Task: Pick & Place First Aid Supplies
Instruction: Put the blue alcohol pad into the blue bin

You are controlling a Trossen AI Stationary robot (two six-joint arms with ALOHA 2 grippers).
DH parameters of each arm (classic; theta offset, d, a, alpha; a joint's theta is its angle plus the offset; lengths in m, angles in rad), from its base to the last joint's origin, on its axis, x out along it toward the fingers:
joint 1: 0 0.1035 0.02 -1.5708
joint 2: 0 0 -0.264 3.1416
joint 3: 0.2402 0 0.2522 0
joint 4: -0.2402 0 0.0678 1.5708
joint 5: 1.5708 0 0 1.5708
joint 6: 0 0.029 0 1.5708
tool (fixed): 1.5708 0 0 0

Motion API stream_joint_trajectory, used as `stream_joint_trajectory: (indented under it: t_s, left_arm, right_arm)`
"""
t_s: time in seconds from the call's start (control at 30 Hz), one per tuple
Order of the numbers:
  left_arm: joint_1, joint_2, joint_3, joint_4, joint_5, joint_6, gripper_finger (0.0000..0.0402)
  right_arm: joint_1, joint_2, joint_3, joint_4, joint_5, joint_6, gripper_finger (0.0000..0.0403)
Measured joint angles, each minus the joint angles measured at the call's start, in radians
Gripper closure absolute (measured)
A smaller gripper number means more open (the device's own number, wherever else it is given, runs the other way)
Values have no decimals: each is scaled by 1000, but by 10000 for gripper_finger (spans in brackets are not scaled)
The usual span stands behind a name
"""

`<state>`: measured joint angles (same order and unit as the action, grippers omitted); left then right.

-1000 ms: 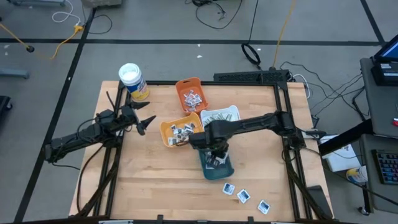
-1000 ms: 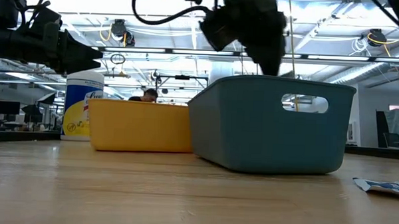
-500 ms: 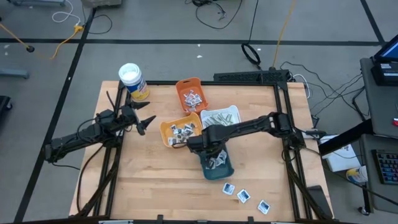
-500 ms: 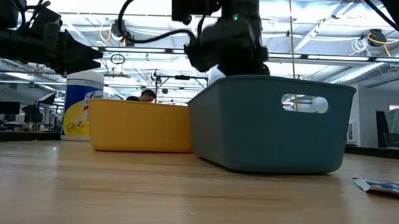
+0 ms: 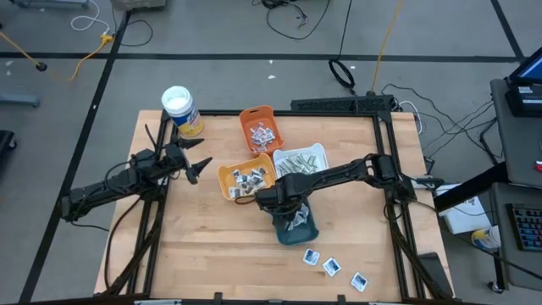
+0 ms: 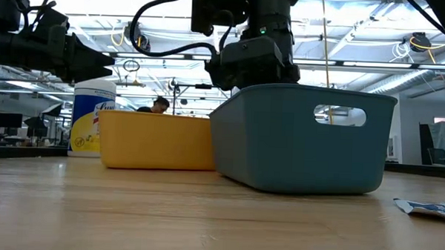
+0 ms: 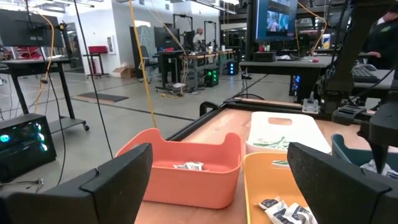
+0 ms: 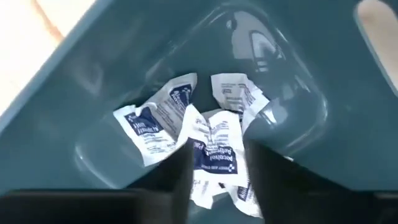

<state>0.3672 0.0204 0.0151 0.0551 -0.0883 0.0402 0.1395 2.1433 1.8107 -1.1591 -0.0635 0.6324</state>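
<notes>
The right gripper [image 5: 284,206] was dipped into the deep teal plastic tray [image 5: 306,229], its two dark fingers [image 8: 163,180] slightly spread with a crumpled white sachet with blue print [image 8: 214,149] sitting in the gap between them; couldn't tell if they were actually pinching it. A few more of the same white sachets [image 8: 149,127] lay bunched on the tray's bottom. Right next to the teal tray sat a yellow-orange tray [image 5: 229,180] with dark-printed packets [image 5: 251,175], a white tray [image 5: 318,152] of pale grey-green strips [image 5: 296,161], and a darker orange tray [image 5: 254,114] holding more sachets. Three square white sachets [image 5: 332,266] lay loose on the wooden surface [image 5: 212,246] near its front edge. The left gripper [image 5: 200,164] hovered off to the side with its fingers wide apart, near a white-lidded canister with a yellow label [image 5: 181,111].
</notes>
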Motion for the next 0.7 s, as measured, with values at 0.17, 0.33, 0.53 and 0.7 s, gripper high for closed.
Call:
stream_joint_trajectory:
  t_s: [0.17, 0.33, 0.53, 0.7]
  left_arm:
    - [0, 0, 0, 0, 0, 0, 23]
    - [0, 0, 0, 0, 0, 0, 23]
    - [0, 0, 0, 0, 0, 0, 23]
    - [0, 0, 0, 0, 0, 0, 23]
  right_arm:
    - [7, -14, -2, -17, 10, 149, 166]
    - [13, -58, -12, -52, 11, 350, 134]
    - [19, -141, -91, -53, 13, 534, 137]
    - [27, -241, -217, -51, 13, 629, 147]
